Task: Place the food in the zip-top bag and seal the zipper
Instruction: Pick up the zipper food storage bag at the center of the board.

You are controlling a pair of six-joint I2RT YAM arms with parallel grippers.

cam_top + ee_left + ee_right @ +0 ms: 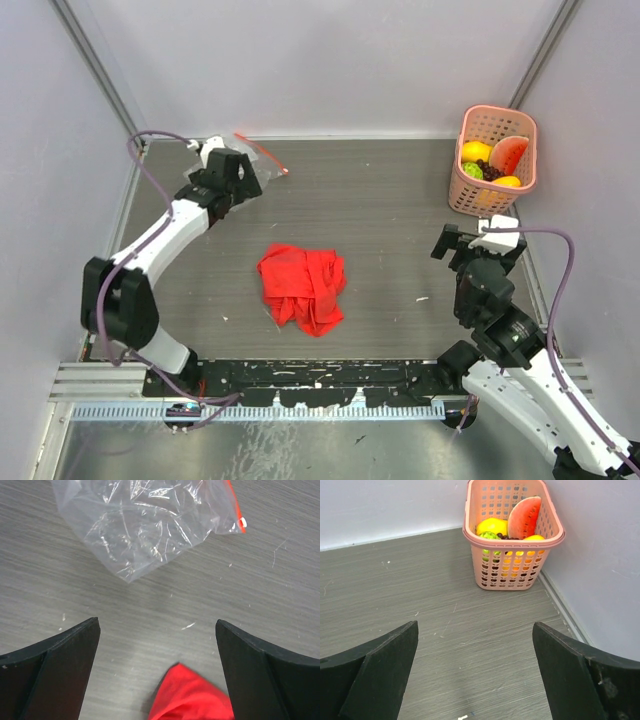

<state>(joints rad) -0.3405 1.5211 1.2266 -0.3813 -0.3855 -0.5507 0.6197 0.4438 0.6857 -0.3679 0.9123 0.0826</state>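
Observation:
The clear zip-top bag [256, 154] lies crumpled and flat on the table at the far left, its red-orange zipper [272, 160] along the right edge. My left gripper [232, 178] hovers over its near side, open and holding nothing. In the left wrist view the bag [150, 525] and zipper [235, 505] lie beyond the open gripper [157, 622]. The food sits in a pink basket [470, 195] at the far right: watermelon slice [524, 517], yellow fruit [491, 526], green fruit [489, 535], orange [534, 538], dark grapes [507, 537]. My right gripper [475, 624] is open, short of the basket [512, 565].
A crumpled red cloth [302, 287] lies mid-table; a corner of it [192, 695] shows between my left fingers. Grey walls close in the table on the left, back and right. The basket stands in the far right corner against the wall.

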